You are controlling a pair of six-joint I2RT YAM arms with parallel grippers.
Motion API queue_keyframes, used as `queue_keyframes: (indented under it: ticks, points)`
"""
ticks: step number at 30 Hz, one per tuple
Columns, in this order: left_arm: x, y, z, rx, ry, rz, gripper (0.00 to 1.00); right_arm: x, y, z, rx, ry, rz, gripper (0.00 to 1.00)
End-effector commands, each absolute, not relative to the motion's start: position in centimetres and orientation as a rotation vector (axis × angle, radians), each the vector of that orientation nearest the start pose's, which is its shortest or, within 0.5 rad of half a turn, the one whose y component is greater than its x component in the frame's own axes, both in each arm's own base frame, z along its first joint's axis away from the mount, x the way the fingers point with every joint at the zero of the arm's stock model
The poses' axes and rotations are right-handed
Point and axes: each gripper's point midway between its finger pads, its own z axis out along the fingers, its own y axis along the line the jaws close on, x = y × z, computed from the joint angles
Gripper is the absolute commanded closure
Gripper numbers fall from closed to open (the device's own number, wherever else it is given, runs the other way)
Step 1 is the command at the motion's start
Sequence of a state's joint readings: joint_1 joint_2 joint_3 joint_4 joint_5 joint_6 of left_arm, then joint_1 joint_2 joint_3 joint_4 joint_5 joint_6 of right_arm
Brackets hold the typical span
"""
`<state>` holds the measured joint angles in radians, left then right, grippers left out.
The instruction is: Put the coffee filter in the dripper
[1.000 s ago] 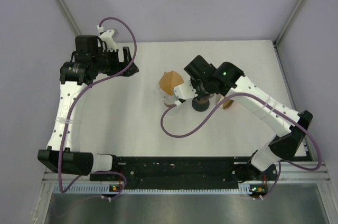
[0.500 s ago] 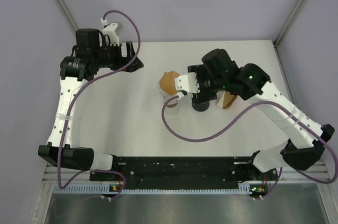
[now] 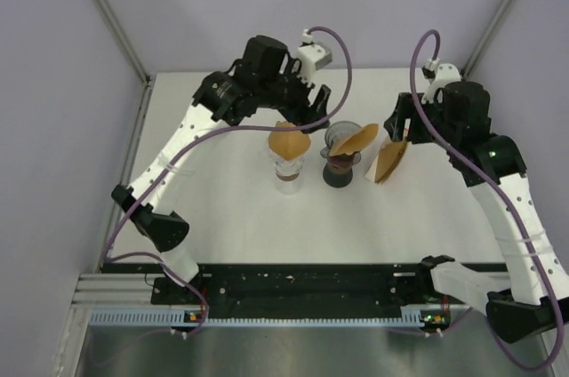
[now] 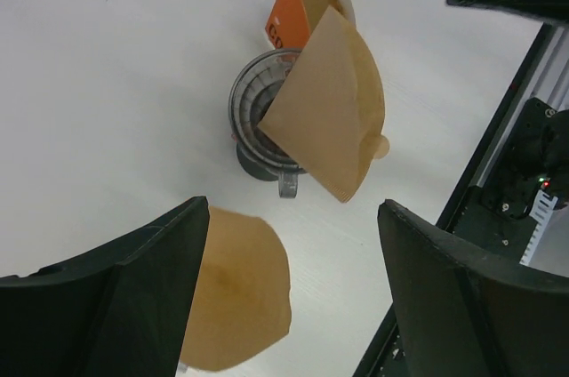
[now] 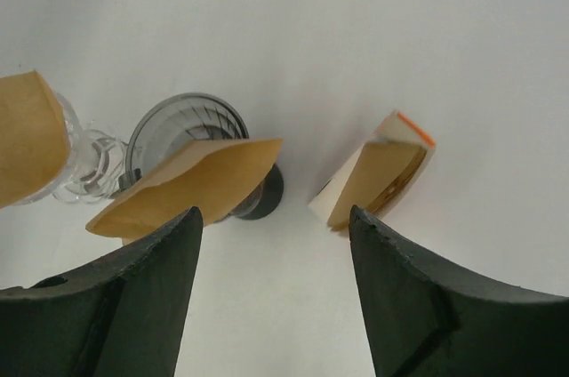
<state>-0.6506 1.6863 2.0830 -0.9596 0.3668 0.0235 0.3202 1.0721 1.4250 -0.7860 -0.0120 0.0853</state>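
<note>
Both claws gape wide and empty: left gripper (image 4: 292,212) and right gripper (image 5: 273,217) hover either side of the dripper (image 3: 338,172) — coffee filter (image 3: 356,139) tilted across its rim; white table (image 3: 222,208), lilac walls (image 3: 356,4).

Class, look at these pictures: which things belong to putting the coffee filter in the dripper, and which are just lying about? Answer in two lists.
Belong to the job:
dark dripper
folded filter, lying across the dripper's rim, not seated inside

Just lying about:
clear glass vessel
second filter, sitting on top of that vessel
filter pack, standing beside the dripper
</note>
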Motion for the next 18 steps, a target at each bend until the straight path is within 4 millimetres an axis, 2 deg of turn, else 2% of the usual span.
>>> queue_keyframes:
  ticks: [1, 3, 7, 9, 13, 18]
  points:
    - [30.8, -34.5, 37.4, 1.037, 1.861, -0.674, 0.18, 28.7, 12.8, 29.9, 0.121, 2.166, 0.615, 0.33]
    - [30.7, -36.1, 36.5, 1.059, 1.87, -0.688, 0.19, 29.1, 13.6, 29.5, 0.132, 2.152, 0.669, 0.33]
    - [30.3, -38.6, 34.0, 1.087, 1.914, -0.707, 0.18, 29.9, 13.4, 29.2, 0.168, 2.131, 0.652, 0.32]
    - [30.7, -39.3, 33.1, 1.085, 1.928, -0.694, 0.18, 30.5, 13.5, 28.1, 0.172, 2.154, 0.64, 0.31]
    - [31.4, -40.3, 31.8, 1.067, 1.953, -0.677, 0.18, 31.6, 14.2, 27.1, 0.174, 2.153, 0.67, 0.31]
    - [32.7, -40.6, 29.5, 1.021, 2.016, -0.61, 0.25, 32.3, 14.0, 25.9, 0.182, 2.176, 0.642, 0.32]
